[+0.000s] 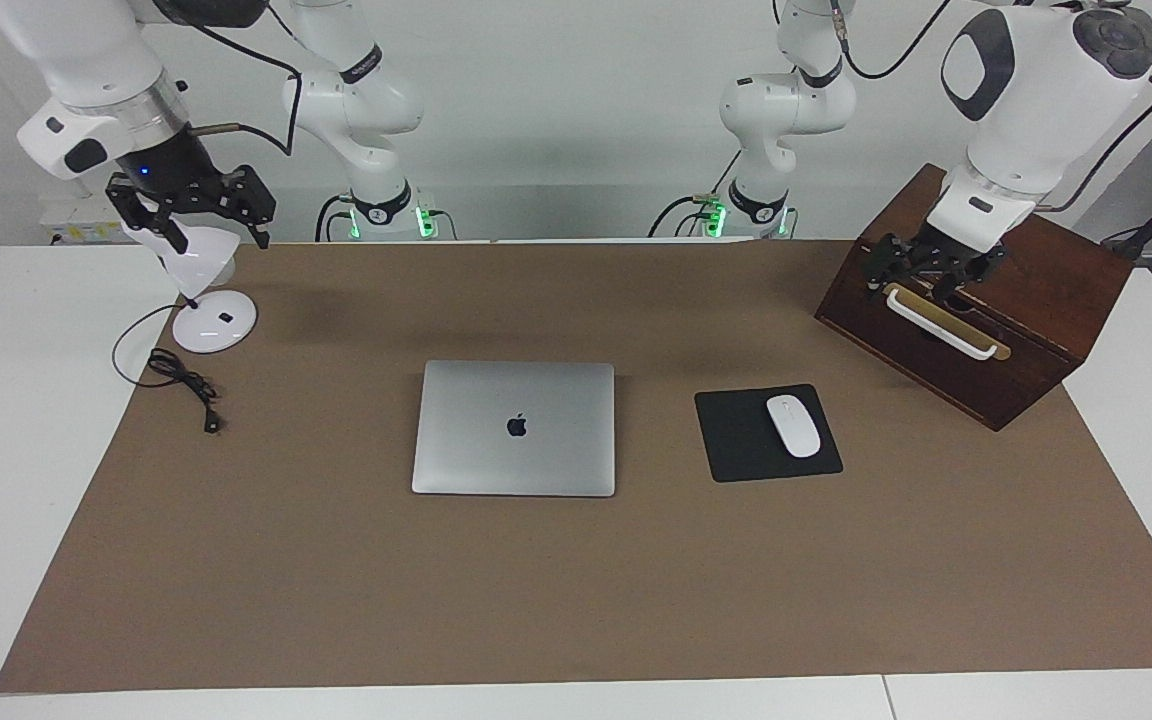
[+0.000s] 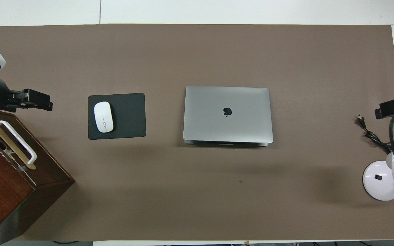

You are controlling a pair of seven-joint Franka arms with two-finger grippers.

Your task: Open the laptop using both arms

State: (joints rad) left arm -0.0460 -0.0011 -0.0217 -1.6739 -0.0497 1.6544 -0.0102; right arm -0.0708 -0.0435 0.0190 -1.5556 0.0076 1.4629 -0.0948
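Note:
The silver-grey laptop (image 1: 514, 428) (image 2: 227, 114) lies closed and flat in the middle of the brown mat, its dark logo facing up. Nothing touches it. My left gripper (image 1: 921, 285) (image 2: 38, 101) hangs open just above the white handle (image 1: 941, 325) of a wooden box at the left arm's end of the table, holding nothing. My right gripper (image 1: 216, 238) (image 2: 388, 109) hovers open and empty over a white desk lamp (image 1: 214, 322) at the right arm's end. Both grippers are well away from the laptop.
A black mouse pad (image 1: 736, 445) (image 2: 128, 116) with a white mouse (image 1: 794, 425) (image 2: 103, 117) lies beside the laptop toward the left arm's end. The dark wooden box (image 1: 1036, 340) (image 2: 9, 184) stands near it. The lamp's black cable (image 1: 181, 385) (image 2: 371, 135) trails on the mat.

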